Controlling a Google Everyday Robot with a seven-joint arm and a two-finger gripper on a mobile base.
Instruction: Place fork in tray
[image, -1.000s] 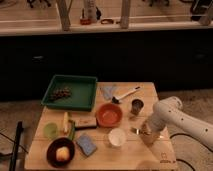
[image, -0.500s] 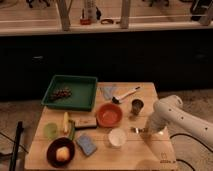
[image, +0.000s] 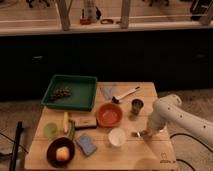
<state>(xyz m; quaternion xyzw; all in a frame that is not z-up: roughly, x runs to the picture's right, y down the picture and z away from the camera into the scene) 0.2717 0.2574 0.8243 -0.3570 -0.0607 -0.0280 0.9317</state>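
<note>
The dark-green tray (image: 82, 98) sits at the table's far left with a small dark cluster (image: 61, 93) in it. A small silvery piece, probably the fork (image: 136, 134), lies on the wood on the table's right side, right of a white cup (image: 117, 136). My gripper (image: 145, 132) is low over the table at the end of the white arm (image: 170, 112), right beside that silvery piece. The gripper touches it. The tray is well off to the upper left of the gripper.
Between gripper and tray stand an orange bowl (image: 109, 114), a metal cup (image: 137, 105) and a white-handled utensil (image: 125, 94). A blue cloth (image: 107, 91), a brown box (image: 85, 122), a blue sponge (image: 87, 144), a green cup (image: 50, 130) and a dark bowl with fruit (image: 61, 152) lie left.
</note>
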